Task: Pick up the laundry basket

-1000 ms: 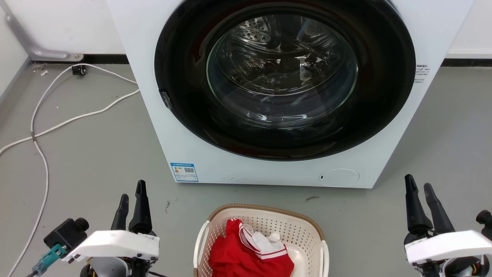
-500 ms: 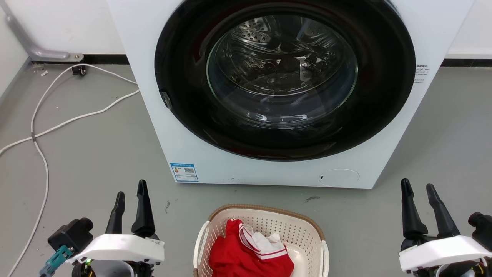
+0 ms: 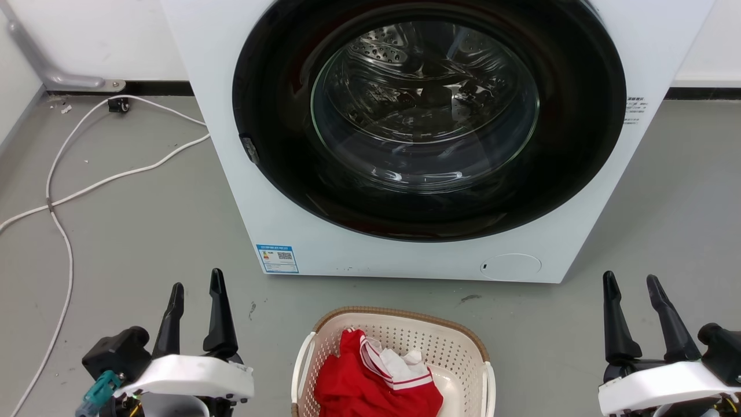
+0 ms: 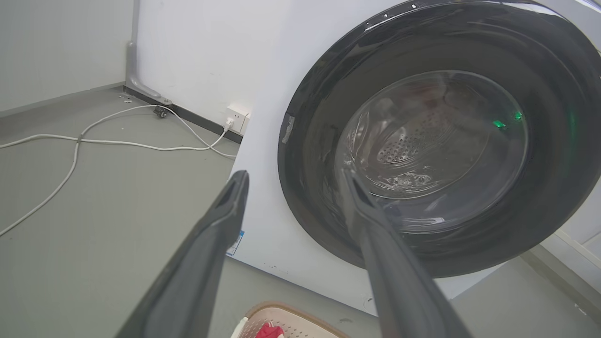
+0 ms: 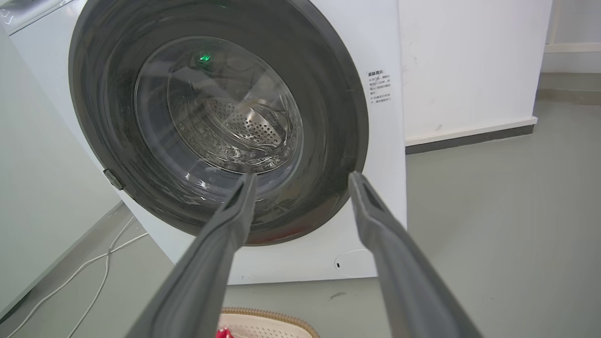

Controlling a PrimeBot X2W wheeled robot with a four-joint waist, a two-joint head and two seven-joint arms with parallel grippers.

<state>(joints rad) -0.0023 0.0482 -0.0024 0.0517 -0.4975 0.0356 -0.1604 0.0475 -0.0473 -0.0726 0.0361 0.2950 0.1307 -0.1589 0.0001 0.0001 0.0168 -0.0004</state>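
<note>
The laundry basket (image 3: 457,347) is cream with a brown woven-look rim and white side handles. It sits on the floor at the bottom centre of the head view, holding a red and white garment (image 3: 370,385). Its far rim peeks into the left wrist view (image 4: 300,318) and the right wrist view (image 5: 267,315). My left gripper (image 3: 195,279) stands open to the basket's left, nothing between its fingers. My right gripper (image 3: 630,277) stands open to the basket's right, also empty. Both hang apart from the basket.
A white front-loading washer (image 3: 324,231) with a shut dark round door (image 3: 428,116) stands right behind the basket. White cables (image 3: 63,197) trail over the grey floor at the left, running to the wall. Open floor lies on both sides of the washer.
Both grippers have stayed wide open. The left arm has edged slightly right and the right arm slightly left. The basket has not moved.
</note>
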